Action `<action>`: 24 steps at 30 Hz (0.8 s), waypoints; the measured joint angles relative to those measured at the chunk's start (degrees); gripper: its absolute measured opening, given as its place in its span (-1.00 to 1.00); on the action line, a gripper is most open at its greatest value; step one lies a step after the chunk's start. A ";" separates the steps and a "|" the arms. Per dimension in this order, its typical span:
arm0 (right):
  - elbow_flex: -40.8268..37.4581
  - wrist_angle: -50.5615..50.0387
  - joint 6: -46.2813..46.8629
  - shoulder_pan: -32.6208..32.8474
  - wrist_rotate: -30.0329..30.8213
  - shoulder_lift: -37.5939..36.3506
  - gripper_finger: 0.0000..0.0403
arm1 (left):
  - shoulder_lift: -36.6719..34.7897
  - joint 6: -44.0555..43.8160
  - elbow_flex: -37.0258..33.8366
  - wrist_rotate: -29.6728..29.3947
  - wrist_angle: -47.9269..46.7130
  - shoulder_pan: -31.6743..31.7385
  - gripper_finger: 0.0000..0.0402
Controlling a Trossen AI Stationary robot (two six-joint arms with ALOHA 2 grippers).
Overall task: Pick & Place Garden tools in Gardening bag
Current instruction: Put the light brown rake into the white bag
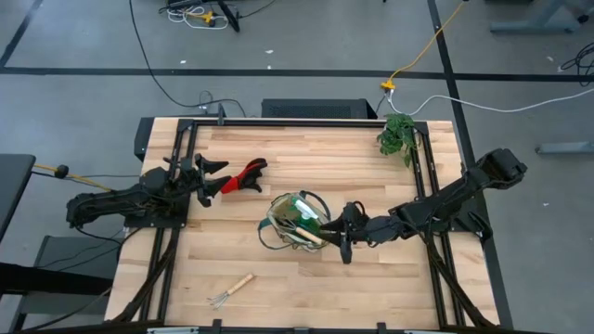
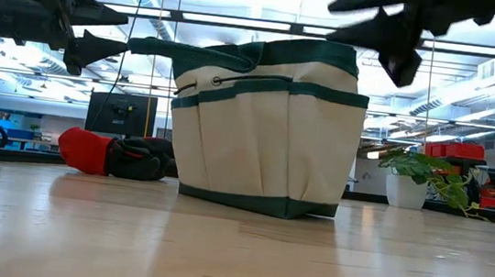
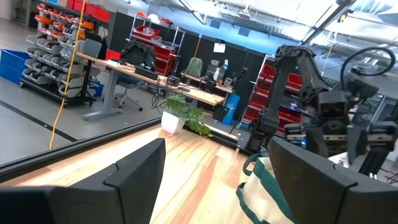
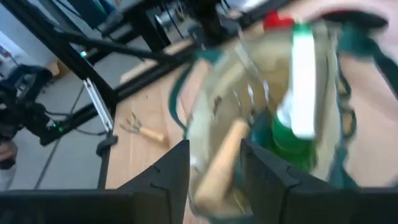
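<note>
Two hands: right hand (image 1: 345,234) over the gardening bag (image 1: 297,221), left hand (image 1: 212,179) raised.

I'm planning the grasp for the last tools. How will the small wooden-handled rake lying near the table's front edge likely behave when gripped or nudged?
The rake looks stiff and probably light: short wooden handle, thin tines. Lying flat on the table, it would likely slide or pivot rather than roll, since the tines splay out. The slim handle may twist in a loose pinch.

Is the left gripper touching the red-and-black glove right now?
Apart. In the low view the left gripper hangs open well above the red-and-black glove, which lies on the table with clear air between them.
</note>
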 joint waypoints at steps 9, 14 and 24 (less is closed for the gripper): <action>-0.02 -4.64 10.64 0.85 -9.71 -1.22 -0.43 | 0.00 -0.99 -0.02 0.00 0.09 0.00 0.45; -0.02 -8.26 14.47 0.76 -10.92 -1.22 -0.47 | 0.00 -0.97 -0.02 0.00 0.11 0.01 0.45; -0.02 -4.75 14.02 0.20 -7.63 0.95 -0.48 | 0.00 -0.79 -0.02 -0.02 0.09 0.02 0.45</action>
